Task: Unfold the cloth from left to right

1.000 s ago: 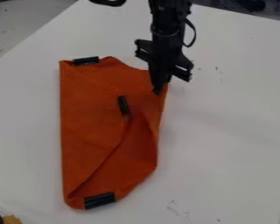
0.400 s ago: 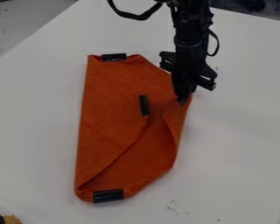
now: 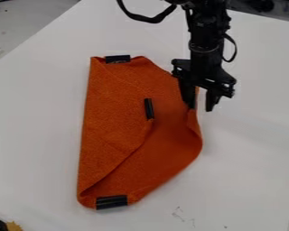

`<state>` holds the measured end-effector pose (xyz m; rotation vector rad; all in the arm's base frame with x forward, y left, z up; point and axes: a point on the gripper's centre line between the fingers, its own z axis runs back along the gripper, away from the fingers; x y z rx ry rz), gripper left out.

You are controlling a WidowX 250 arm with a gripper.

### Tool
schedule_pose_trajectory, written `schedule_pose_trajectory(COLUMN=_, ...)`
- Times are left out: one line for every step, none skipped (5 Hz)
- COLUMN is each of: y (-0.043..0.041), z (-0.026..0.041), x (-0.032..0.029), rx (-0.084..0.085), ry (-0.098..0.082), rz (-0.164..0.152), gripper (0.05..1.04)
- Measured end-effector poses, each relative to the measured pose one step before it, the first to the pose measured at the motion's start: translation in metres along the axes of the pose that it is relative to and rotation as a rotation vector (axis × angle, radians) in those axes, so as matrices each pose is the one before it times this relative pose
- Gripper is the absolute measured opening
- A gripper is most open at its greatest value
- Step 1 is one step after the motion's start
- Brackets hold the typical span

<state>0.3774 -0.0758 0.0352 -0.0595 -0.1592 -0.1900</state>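
Note:
The gripper (image 3: 200, 104) is at the upper right edge of the orange cloth (image 3: 119, 122), its two fingers spread apart. One finger stands over the cloth's edge and the other over the white surface just to the right. The cloth lies partly folded, with a diagonal fold line from the middle down to the lower left corner. Black tape pieces mark its top left, its middle and its bottom. Its right side bulges outward below the gripper.
The white table (image 3: 249, 149) extends around the cloth. A yellow object (image 3: 13, 226) with a dark part beside it lies at the bottom left corner. A dark cable loops from the arm at the top.
The gripper and cloth have shifted right from their earlier places. Lately the fingers opened at the cloth's right edge, and the cloth's lower right side now bulges further out.

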Motion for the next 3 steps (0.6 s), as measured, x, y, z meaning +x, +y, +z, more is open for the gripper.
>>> schedule_pose_trajectory(y=-0.02626, z=0.01207, x=-0.00577, rx=-0.0246, ry=-0.0267, rz=0.0621, gripper=0.995)
schedule_pose_trajectory(y=-0.01874, z=0.01108, x=0.00145, rx=0.013, ry=-0.0415, rz=-0.0228, gripper=1.003)
schedule_pose_trajectory(y=0.00122, z=0.00248, x=0.00195, rx=0.0375, ry=-0.0191, rz=-0.0389, gripper=0.999)
